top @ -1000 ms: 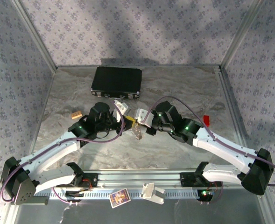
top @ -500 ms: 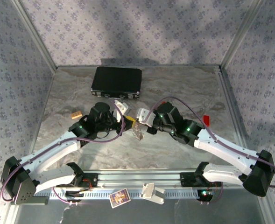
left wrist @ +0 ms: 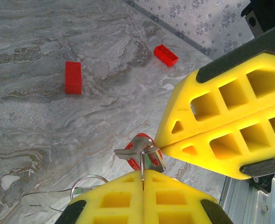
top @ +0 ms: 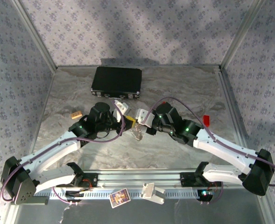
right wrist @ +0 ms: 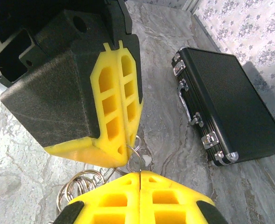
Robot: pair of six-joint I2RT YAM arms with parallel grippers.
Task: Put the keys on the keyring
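Yellow pads of the left tool [top: 127, 122] sit just left of centre in the overhead view, pressed flat together. At the bottom centre of its own wrist frame, a thin metal edge rises out of the seam. I take that edge for a wire of the keyring [top: 136, 132], so I judge this tool to be pinching the ring. At the lower left of that frame, a silvery loop and the pale band trail off towards the marble worktop [top: 174, 154].

Near the centre of that wrist frame, directly above the seam, is the red key [left wrist: 138, 150]. Its silver blade points to the left of the frame, roughly level. Its red head lies to the right, touching the tip of the other arm's pads.

Right of centre in the overhead view, the right tool [top: 145, 119] is pressed together too. Its tip appears to nip the key's head, though I cannot tell exactly where pad ends and key begins. The two tools meet tip to tip, neither nearer than the other. As I read it, the coming move turns on the key's head sitting right at the ring wire with the blade lying across it, so threading must run along the wire.
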